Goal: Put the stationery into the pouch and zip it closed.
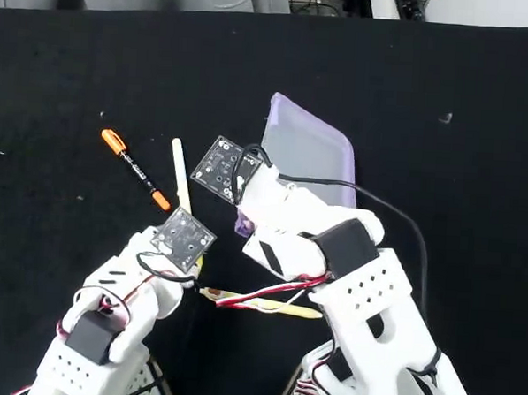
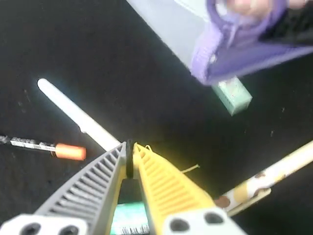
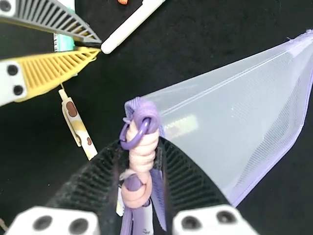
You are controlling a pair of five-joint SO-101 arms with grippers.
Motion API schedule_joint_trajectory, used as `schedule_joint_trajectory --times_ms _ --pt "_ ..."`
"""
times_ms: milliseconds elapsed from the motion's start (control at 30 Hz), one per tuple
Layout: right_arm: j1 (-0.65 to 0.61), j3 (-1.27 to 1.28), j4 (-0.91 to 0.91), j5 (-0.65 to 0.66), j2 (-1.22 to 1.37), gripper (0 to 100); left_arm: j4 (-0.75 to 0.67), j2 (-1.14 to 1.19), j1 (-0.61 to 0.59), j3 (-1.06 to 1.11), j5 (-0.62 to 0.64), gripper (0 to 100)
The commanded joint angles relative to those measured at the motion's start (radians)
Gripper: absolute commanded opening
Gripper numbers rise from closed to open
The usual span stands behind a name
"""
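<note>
The pale purple mesh pouch (image 1: 311, 151) lies at the table's middle. My right gripper (image 3: 142, 143) is shut on its pink zipper pull (image 3: 141, 159) at the near corner (image 2: 230, 54), which is lifted. A white pen (image 1: 181, 175) lies left of the pouch. My left gripper (image 2: 129, 147) is shut on nothing, by that pen's (image 2: 73, 111) near end. An orange-capped marker (image 1: 134, 168) lies farther left. A cream pen with brown spots (image 1: 267, 304) rests near the arm bases. A small green eraser (image 2: 234, 95) sits by the pouch's corner.
A teal item (image 2: 129, 220) lies on the black table (image 1: 447, 83) under the left gripper. The right arm's cable (image 1: 396, 213) loops across to the right of the pouch. The table's far edge runs along the top of the high view.
</note>
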Motion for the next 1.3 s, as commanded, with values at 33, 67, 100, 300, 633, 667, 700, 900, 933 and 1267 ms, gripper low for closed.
schedule_joint_trajectory --times_ms 33,67,100,300,633,667,700,900,933,1267 --pt "-0.017 -0.065 0.005 -0.003 -0.035 1.1 -0.054 -0.002 0.005 -0.108 0.103 3" --pt "-0.017 -0.065 0.005 -0.003 -0.035 1.1 -0.051 -0.002 0.005 -0.111 0.150 3" --pt "-0.017 -0.065 0.005 -0.003 -0.035 1.1 -0.049 -0.002 0.005 -0.111 0.196 3" --pt "-0.137 -0.067 0.034 -0.009 -0.035 1.1 -0.064 -0.002 0.005 -0.051 0.213 3" --pt "-0.186 -0.065 0.046 -0.009 -0.035 1.1 -0.141 -0.002 0.005 0.027 0.201 3" --pt "-0.186 -0.065 0.046 -0.009 -0.035 1.1 -0.138 -0.002 0.005 0.031 0.201 4" --pt "-0.186 -0.065 0.046 -0.009 -0.035 1.1 -0.135 0.000 0.005 0.033 0.203 4" --pt "-0.180 -0.062 0.043 -0.003 -0.035 1.1 -0.008 -0.002 0.016 0.010 0.242 22" --pt "-0.163 -0.061 0.040 -0.003 -0.035 1.1 0.020 -0.002 0.016 -0.005 0.244 24" --pt "-0.054 -0.059 0.021 0.032 -0.028 1.1 0.092 -0.002 0.007 -0.062 0.245 25"
